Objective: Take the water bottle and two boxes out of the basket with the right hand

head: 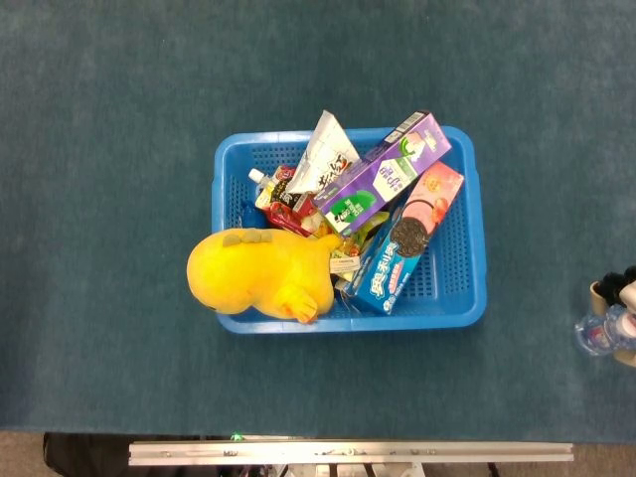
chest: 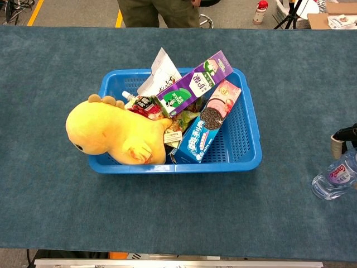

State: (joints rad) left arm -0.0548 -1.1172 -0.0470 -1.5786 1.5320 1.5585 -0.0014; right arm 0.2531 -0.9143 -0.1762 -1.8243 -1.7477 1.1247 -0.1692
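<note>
A clear water bottle (chest: 334, 180) with a pink label is at the right edge of the table, outside the blue basket (chest: 245, 162); it also shows in the head view as the bottle (head: 601, 333). My right hand (chest: 345, 139) grips it, mostly cut off by the frame edge, seen as the right hand (head: 621, 291) in the head view. In the basket a purple box (chest: 192, 85) (head: 383, 174) lies beside a blue-and-pink cookie box (chest: 205, 124) (head: 407, 238). The left hand is out of sight.
A yellow plush dinosaur (chest: 109, 134) fills the basket's left side and hangs over its rim. A white pouch (chest: 157, 75) and small snack packets lie beside the boxes. A person stands behind the table's far edge (chest: 159, 11).
</note>
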